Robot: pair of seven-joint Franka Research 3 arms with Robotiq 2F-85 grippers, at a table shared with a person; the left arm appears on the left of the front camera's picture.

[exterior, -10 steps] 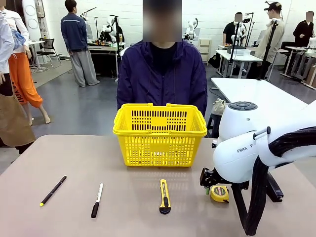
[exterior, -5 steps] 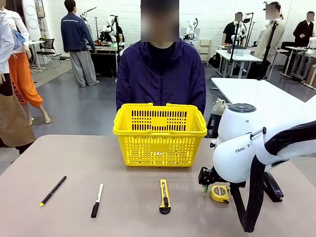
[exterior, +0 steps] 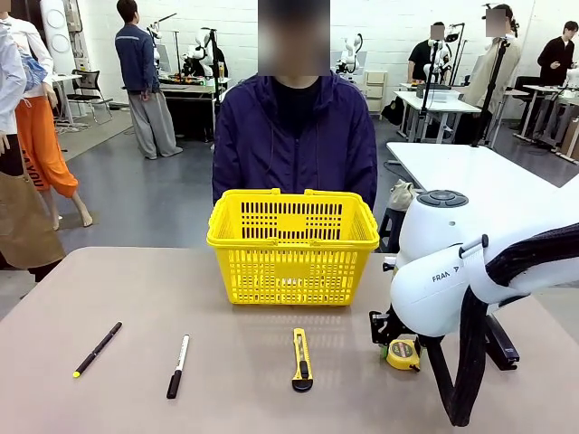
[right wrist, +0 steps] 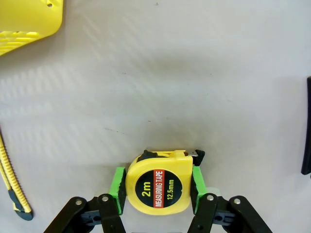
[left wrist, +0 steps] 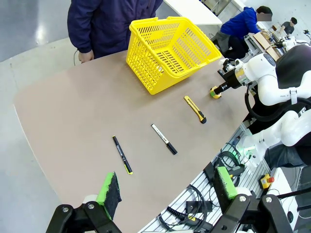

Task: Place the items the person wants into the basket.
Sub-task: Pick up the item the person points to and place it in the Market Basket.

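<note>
The yellow-and-black tape measure (right wrist: 158, 182) lies on the table with my right gripper (right wrist: 158, 193) shut on it, a green pad (right wrist: 119, 187) pressed to each side. From the front, the tape measure (exterior: 403, 353) sits right of the basket (exterior: 292, 244), under the right gripper (exterior: 391, 346). The black pen (exterior: 98, 349) and the white marker (exterior: 178, 365) lie at the front left. The person (exterior: 296, 136) stands behind the basket. My left gripper (left wrist: 167, 184) hangs open high above the table, nothing between its pads.
A yellow-and-black utility knife (exterior: 301, 359) lies in the middle front, between the marker and the tape measure. In the right wrist view the utility knife (right wrist: 12, 184) is at the left edge and a basket corner (right wrist: 29, 19) at top left.
My right gripper's jaws have closed on the tape measure, after a slight shift toward it. The left arm and the other items have not moved.
</note>
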